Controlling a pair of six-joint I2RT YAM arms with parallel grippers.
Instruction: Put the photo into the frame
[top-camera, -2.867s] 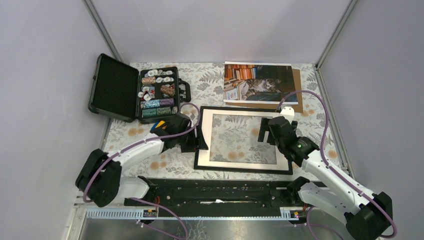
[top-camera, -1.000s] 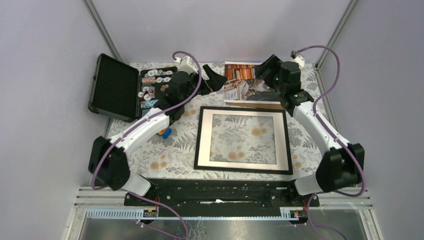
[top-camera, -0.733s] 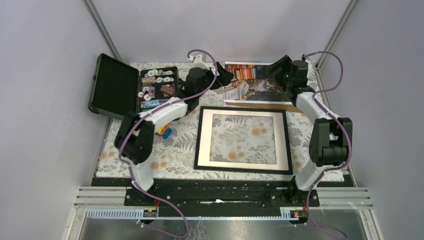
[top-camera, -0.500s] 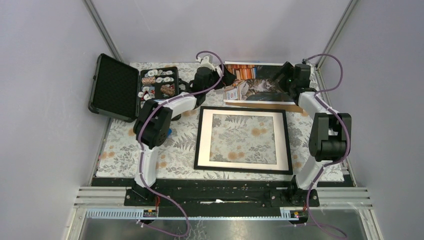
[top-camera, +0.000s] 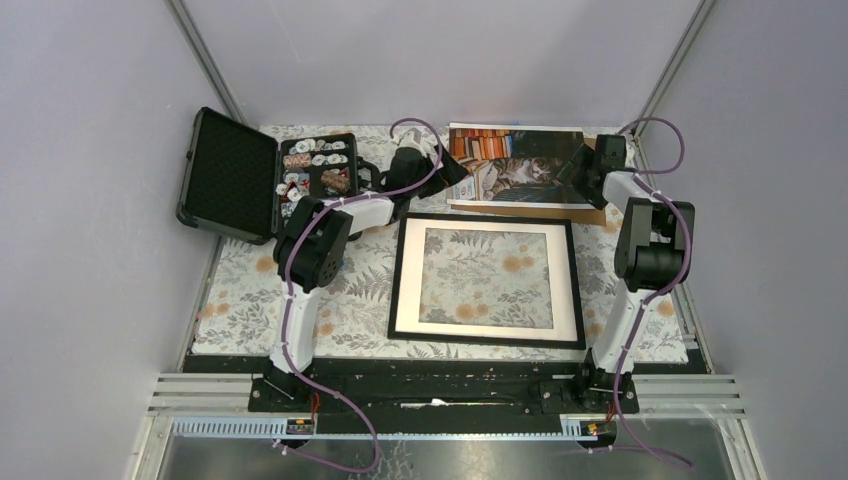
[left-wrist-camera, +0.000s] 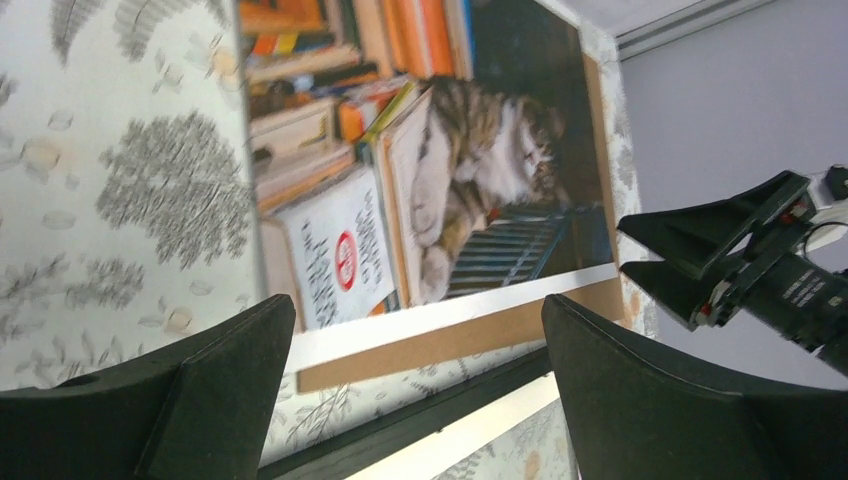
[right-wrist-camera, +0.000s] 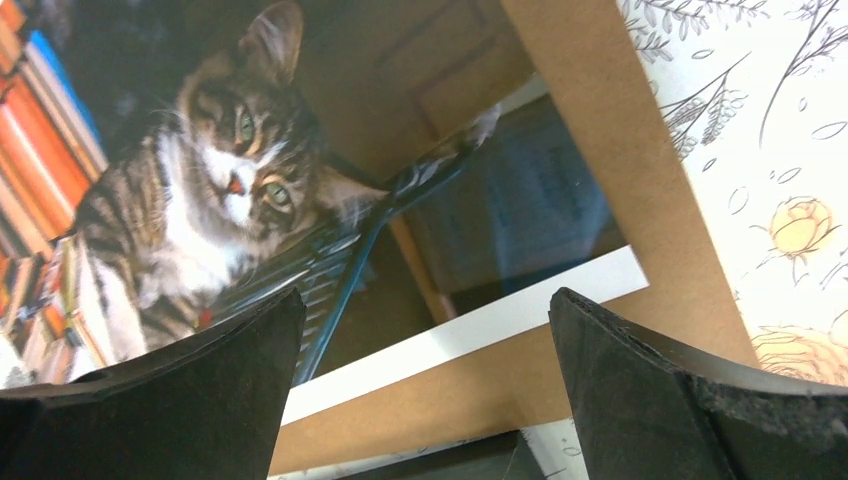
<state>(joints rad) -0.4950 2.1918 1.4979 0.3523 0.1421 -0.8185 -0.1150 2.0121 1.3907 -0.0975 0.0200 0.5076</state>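
Both grippers stand spread wide and empty at the far side of the table: the left gripper hangs at the left edge of the photo, the right gripper at its right edge. Each wrist view shows open jaws framing the print, with nothing between them. Whether any fingertip touches the paper I cannot tell. On the floral tablecloth the black frame lies flat in the middle, nearer than the print. Its cream mat is in place, and the cloth pattern shows through the opening, so it holds no picture. A black foam-lined case of chips sits open at the far left, well apart from the work. The brown backing board lies just beyond the frame's far edge. On it rests the photo, the tabby cat and stacked books face up, wholly outside the frame. As I judge it, the frame is opened and ready, but the main step is not yet done. The print has to be gripped at both edges, carried nearer and laid over the mat, probably with the board closing it afterwards.
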